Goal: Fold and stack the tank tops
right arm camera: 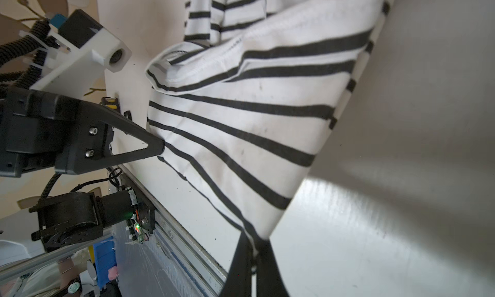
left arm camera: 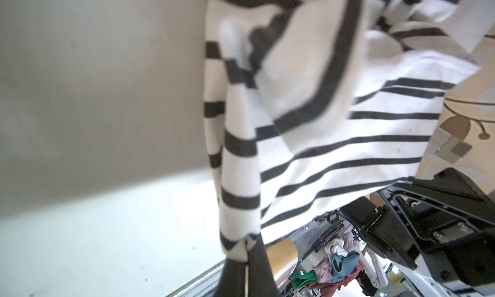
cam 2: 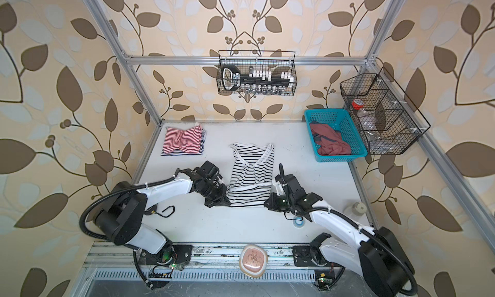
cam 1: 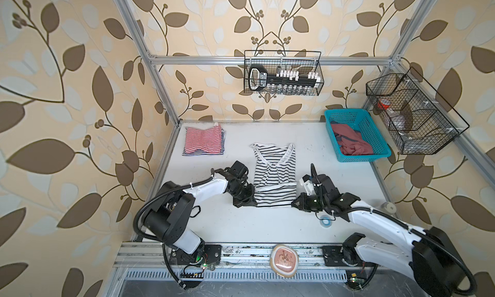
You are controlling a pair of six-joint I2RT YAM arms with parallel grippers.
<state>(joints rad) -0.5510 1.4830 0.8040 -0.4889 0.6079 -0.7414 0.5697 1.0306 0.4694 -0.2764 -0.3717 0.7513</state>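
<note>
Nearest, on the front rail at 6 o'clock, lies a pinkish pad [cam 1: 284, 259]; its drawn marking cannot be read. A blue tape roll [cam 1: 325, 220] lies on the white bench [cam 1: 235, 228] toward 5 o'clock.

The left hand [cam 1: 254, 201] is clenched on the 7 o'clock hem corner of the black-and-white striped tank top [cam 1: 276, 169], and its wrist view shows cloth pinched between the dark fingers [left arm camera: 257, 266]. The right hand [cam 1: 293, 203] is clenched on the 5 o'clock hem corner, and its wrist view shows the cloth pinched the same way [right arm camera: 251, 246].

This top lies mid-bench in both top views. Its long axis runs from 6 to 12 o'clock, with the hem at 6 and the straps and neckline pointing to 12. The hem band between the two hands is doubled over, with its stripes running from 9 to 3. Above that band the sides are turned inward, so the stripes slant.

The red-and-white striped tank top [cam 1: 203, 141] lies folded at 10 o'clock, and a dark-striped edge shows under it. At 2 o'clock a teal basket [cam 1: 364, 158] holds the dusty red tank top [cam 1: 353, 145], which is crumpled, with grey-blue trim showing.

A wire basket [cam 1: 320, 67] on the far rail at 12 o'clock holds a black tool [cam 1: 258, 77]. The tool carries a label, but it is too small to read.
</note>
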